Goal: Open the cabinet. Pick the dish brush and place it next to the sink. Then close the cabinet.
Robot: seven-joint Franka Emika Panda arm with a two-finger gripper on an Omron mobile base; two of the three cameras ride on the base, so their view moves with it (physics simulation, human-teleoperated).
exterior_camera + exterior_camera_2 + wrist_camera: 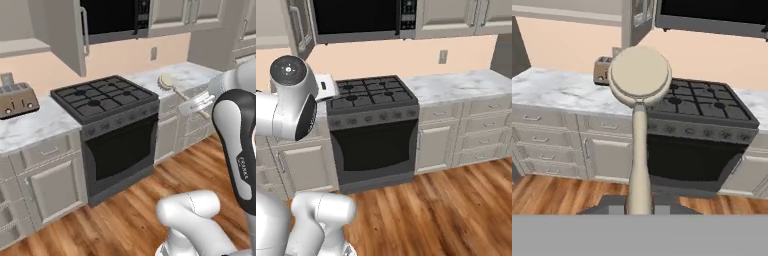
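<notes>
My gripper [194, 104] is shut on the thin handle of the dish brush [167, 81]. It holds the brush in the air in front of the stove. In the hand view the brush's round beige head [640, 75] stands up straight ahead, and its handle runs down into my gripper [639, 209]. The cabinet [70, 35] at the upper left has its door swung open, with the silver bar handle on the door's edge. That open door [639, 17] also hangs behind the brush head. The sink is out of view.
A black gas stove [105, 97] with an oven below sits mid-counter under a microwave [115, 17]. A toaster [17, 100] stands on the marble counter [35, 125] at the left. Drawer units line the wall above a wooden floor [130, 215].
</notes>
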